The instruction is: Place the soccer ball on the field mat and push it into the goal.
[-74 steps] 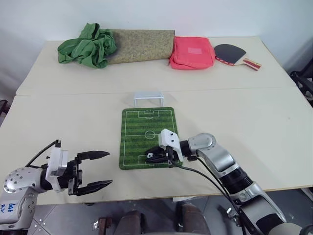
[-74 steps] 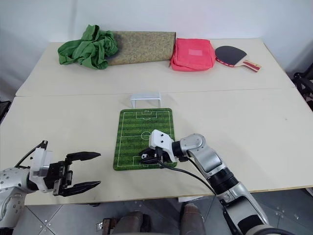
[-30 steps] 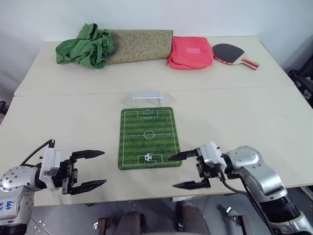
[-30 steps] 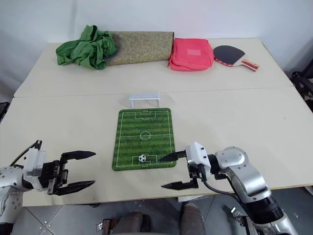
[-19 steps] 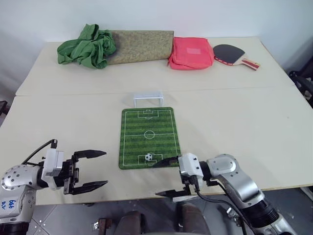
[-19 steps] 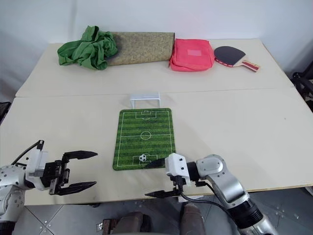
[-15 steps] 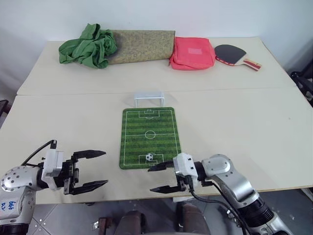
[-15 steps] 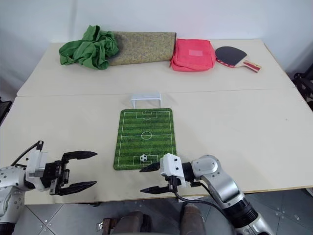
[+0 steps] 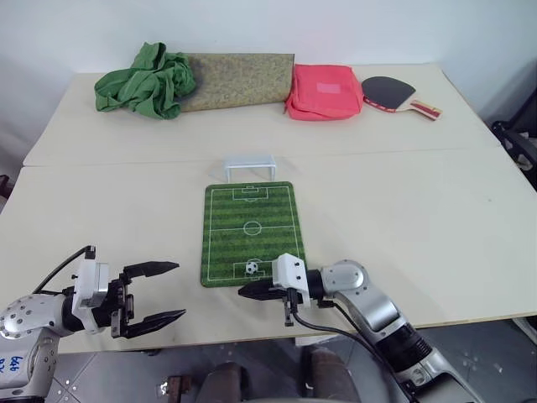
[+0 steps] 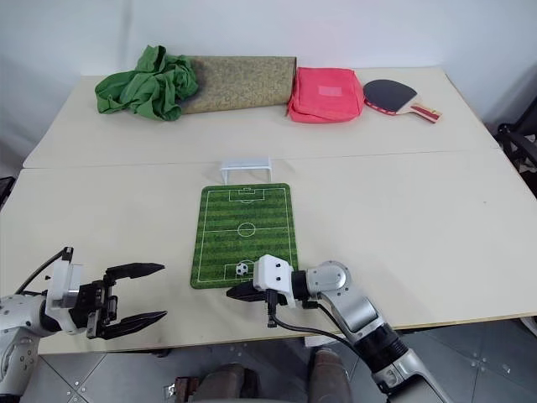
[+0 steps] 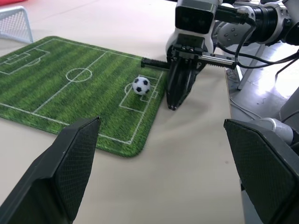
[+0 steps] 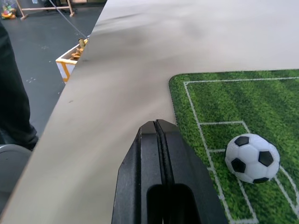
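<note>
Hovering low over the near table edge, the left gripper holds its two black fingers spread wide with nothing between them. Beside it, the right gripper has its fingers pressed flat together (empty, pointing leftward) just off the near edge of the field mat. The soccer ball sits on the mat in the near penalty box, just beyond those closed fingertips and apart from them. At the mat's far end stands the goal. Farther back lie a green cloth, a red pouch and a paddle.
</note>
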